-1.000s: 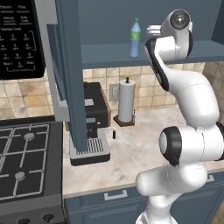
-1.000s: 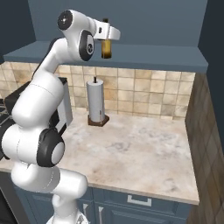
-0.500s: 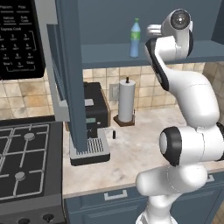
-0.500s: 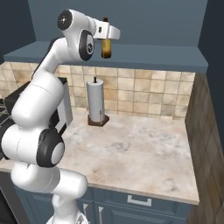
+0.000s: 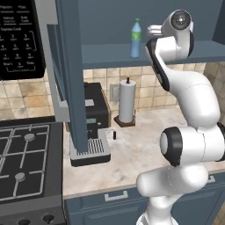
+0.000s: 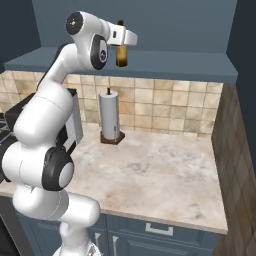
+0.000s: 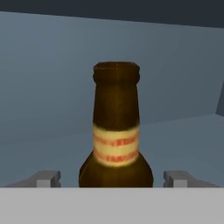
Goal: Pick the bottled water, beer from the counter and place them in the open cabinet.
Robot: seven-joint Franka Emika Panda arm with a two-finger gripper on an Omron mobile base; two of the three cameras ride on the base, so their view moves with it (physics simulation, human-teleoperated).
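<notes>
The beer [image 7: 116,131], a brown glass bottle with a yellowish label, stands upright on the shelf of the open cabinet [image 6: 175,70]. My gripper [image 7: 113,178] is open around it, with a gap between the glass and each fingertip [image 7: 44,177]. In the right base view the gripper [image 6: 122,44] sits at the neck of the beer [image 6: 121,56]. Further left on the same shelf [image 5: 110,55] stands the bottled water [image 5: 136,38], light blue with a green cap. The counter [image 5: 132,149] lies below.
A paper towel holder [image 5: 127,103] stands at the back of the counter [image 6: 150,165]. A black coffee machine [image 5: 90,127] sits left of it, behind the open cabinet door [image 5: 72,74]. Stove [image 5: 22,162] and microwave [image 5: 19,39] are at far left. A side wall [image 6: 235,150] bounds the right.
The jaws are still open around the beer, which stays upright on the shelf. The arm and the bottled water have not moved.
</notes>
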